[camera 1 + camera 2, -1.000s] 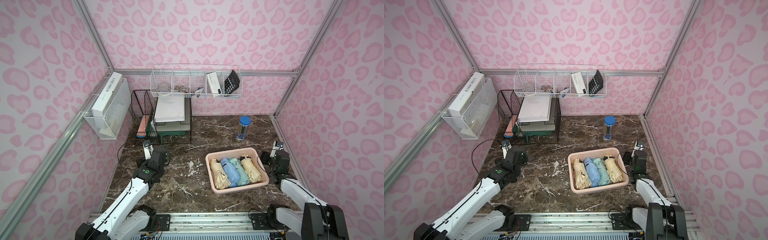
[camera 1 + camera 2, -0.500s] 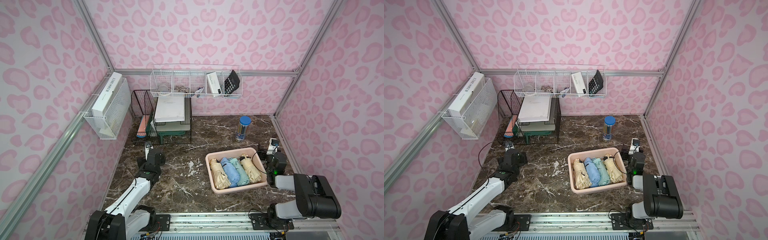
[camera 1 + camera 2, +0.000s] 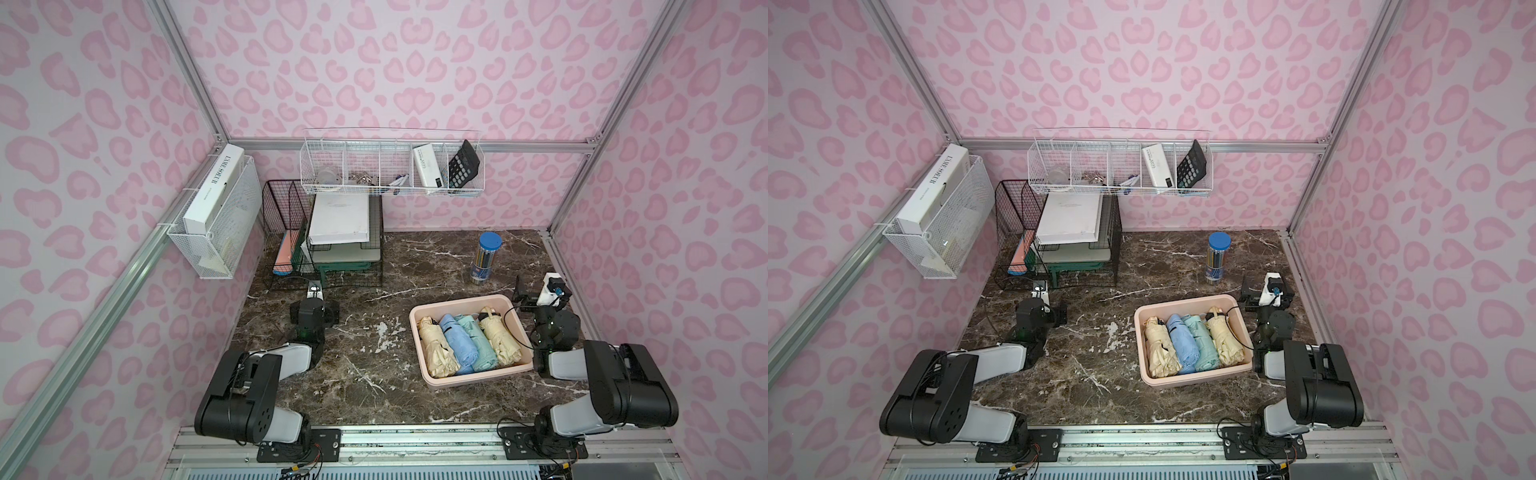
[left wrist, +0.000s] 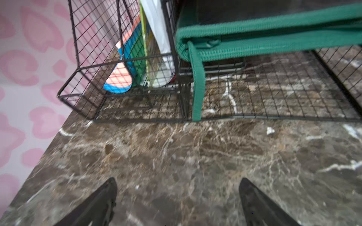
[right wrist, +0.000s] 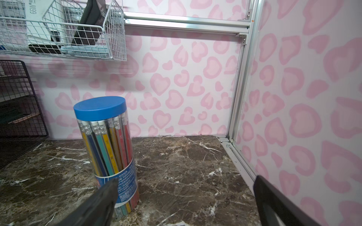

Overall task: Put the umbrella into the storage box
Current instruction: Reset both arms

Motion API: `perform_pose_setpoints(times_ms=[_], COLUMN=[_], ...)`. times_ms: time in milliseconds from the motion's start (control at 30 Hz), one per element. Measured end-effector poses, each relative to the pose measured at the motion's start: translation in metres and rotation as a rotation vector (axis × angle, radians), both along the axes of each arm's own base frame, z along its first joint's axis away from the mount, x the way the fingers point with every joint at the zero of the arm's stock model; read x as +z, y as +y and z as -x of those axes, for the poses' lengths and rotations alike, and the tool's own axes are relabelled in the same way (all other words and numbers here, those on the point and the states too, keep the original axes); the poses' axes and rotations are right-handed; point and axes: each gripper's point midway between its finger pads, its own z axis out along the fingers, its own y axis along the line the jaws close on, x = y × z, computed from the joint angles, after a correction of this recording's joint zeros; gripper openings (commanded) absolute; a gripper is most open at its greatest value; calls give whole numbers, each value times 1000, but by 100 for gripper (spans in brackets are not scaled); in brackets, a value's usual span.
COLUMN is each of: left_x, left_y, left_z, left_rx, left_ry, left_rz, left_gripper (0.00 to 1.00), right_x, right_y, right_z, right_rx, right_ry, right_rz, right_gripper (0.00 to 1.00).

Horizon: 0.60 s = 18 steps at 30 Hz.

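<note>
**Both arms folded home, both hands empty**

Since a second ago both of my arms have folded down over their bases, elbows tucked low, while the left hand has sunk and the right has risen a little. My right hand point(image 5: 187, 180) has also spread its jaws the rest of the way in that time. It is now released and holds nothing, facing the pencil tub point(image 5: 105, 148) and the bare corner behind it. My left hand point(image 4: 177, 181) is released too, jaws wide over bare marble in front of the black wire rack point(image 4: 127, 78).

The storage box point(image 3: 478, 376) sits on the worktop point(image 3: 365, 365) just beside my right arm. Four folded umbrellas point(image 3: 457, 345) lie in it side by side: beige, blue, mint, beige. In both top views I can find no umbrella outside the box.

I read this as the job done. The last release is over, nothing is waiting for a grasp, and the folded posture looks like parking rather than a fresh reach.
</note>
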Motion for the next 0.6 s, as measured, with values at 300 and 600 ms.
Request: perform_pose_setpoints(times_ms=[300,600], left_x=[3,7], left_y=[-8,-4], left_z=[-14,-19], left_rx=[-58,-58], left_ry=[-39,-47], left_rz=[-3,7], left_gripper=[98,98], right_x=[-1,-6], right_y=[5,10], right_z=[-1,-5], right_rx=[21,39], right_ry=[4,29], right_rz=[24,29], right_gripper=[100,100])
